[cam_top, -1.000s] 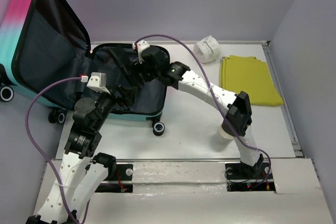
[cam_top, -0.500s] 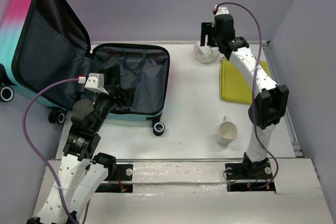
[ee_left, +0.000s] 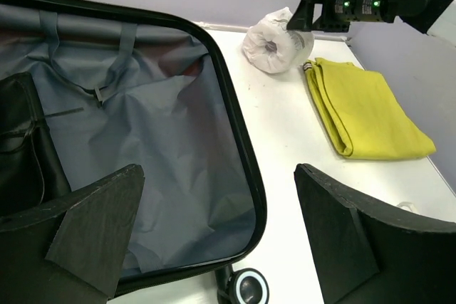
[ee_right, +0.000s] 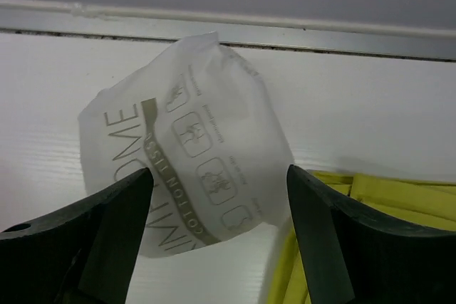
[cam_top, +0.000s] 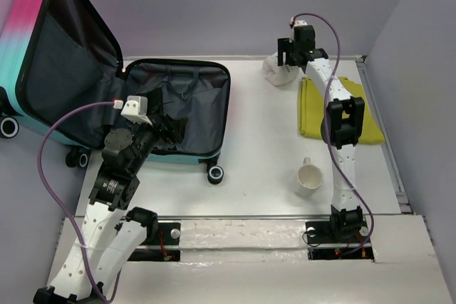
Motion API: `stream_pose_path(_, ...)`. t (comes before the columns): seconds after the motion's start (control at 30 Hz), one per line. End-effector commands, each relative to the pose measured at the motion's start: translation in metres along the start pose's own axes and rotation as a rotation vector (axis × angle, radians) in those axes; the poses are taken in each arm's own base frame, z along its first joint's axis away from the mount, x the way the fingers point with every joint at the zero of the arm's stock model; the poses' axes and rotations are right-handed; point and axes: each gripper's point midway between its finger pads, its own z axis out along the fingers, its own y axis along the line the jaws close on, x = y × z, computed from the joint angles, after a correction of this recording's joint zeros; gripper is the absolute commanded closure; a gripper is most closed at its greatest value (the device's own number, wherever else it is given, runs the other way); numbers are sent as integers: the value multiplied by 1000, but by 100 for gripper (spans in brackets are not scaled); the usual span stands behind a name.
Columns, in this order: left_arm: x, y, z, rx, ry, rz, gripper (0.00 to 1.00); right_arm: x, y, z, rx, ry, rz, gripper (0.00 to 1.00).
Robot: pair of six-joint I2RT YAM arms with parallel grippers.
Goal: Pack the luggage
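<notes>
The luggage (cam_top: 196, 115) lies open at the left. Its pink-to-teal lid (cam_top: 21, 26) stands up and its grey lining (ee_left: 149, 140) faces upward. My left gripper (cam_top: 169, 127) hovers over the middle of the luggage's open base, open and holding nothing (ee_left: 219, 172). My right gripper (cam_top: 288, 53) is at the back of the table, over a white wrapped tissue pack (cam_top: 280, 69). In the right wrist view that gripper (ee_right: 219, 176) is open. Its fingers hang above the pack (ee_right: 185, 154).
A folded yellow cloth (cam_top: 340, 108) lies just right of the pack, also seen in the wrist views (ee_right: 388, 194) (ee_left: 367, 105). A white mug (cam_top: 308, 179) stands on the table near the right arm's base. A black item (ee_left: 18, 147) lies in the luggage's left side. A black wheel (ee_left: 249, 288) sticks out at its near corner.
My right arm has swung out of the luggage and across to the back right, ending over the tissue pack. The left arm has barely moved.
</notes>
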Motion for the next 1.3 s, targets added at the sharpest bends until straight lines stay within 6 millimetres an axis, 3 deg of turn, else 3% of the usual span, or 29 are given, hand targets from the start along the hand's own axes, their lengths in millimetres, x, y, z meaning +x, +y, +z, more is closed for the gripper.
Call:
stream_pose_path(0.0, -21, -12, 1, 39, -51, 11, 1, -40, -36, 0, -73, -100, 192, 18)
stream_pose_path(0.23, -17, -9, 7, 40, -32, 7, 1, -19, -18, 16, -284, -82, 455, 10)
stream_pose_path(0.33, -16, -9, 8, 41, -29, 5, 1, -16, -19, 22, -392, -87, 546, 11)
stream_pose_path(0.43, -17, -8, 8, 40, -31, 3, 1, -9, -5, 25, -506, -67, 626, 18)
stream_pose_path(0.5, -17, -7, 8, 39, -31, 5, 1, -10, 3, 23, -557, -74, 657, 30)
stream_pose_path(0.73, -18, -7, 7, 39, -37, 5, 1, -25, 12, 1, -652, -135, 688, 93)
stream_pose_path(0.77, -18, -7, 6, 40, -39, 5, 1, -25, 13, -2, -658, -139, 691, 93)
stream_pose_path(0.8, -18, -7, 6, 40, -40, 6, 1, -43, 12, -18, -677, -196, 672, 93)
stream_pose_path(0.83, -19, -7, 5, 40, -44, 6, 1, -35, 14, -21, -682, -185, 685, 93)
stream_pose_path(0.9, -21, -7, 4, 41, -51, 8, 1, -45, 15, -40, -709, -227, 677, 93)
stream_pose_path(1.0, -25, -9, 1, 45, -68, 10, 1, -71, 22, -94, -772, -326, 628, 93)
stream_pose_path(1.03, -25, -9, 0, 46, -70, 10, 1, -92, 26, -129, -797, -381, 597, 93)
stream_pose_path(1.1, -28, -11, -3, 51, -83, 10, 1, -88, 38, -152, -802, -388, 562, 93)
stream_pose_path(1.13, -29, -11, -4, 54, -86, 12, 1, -104, 53, -189, -838, -438, 521, 93)
stream_pose_path(1.2, -31, -11, -7, 52, -99, 12, 1, -97, 69, -209, -837, -433, 493, 93)
stream_pose_path(1.23, -32, -11, -8, 50, -103, 14, 1, -105, 88, -238, -869, -467, 447, 93)
stream_pose_path(1.27, -32, -11, -8, 50, -103, 14, 1, -105, 99, -248, -879, -472, 434, 93)
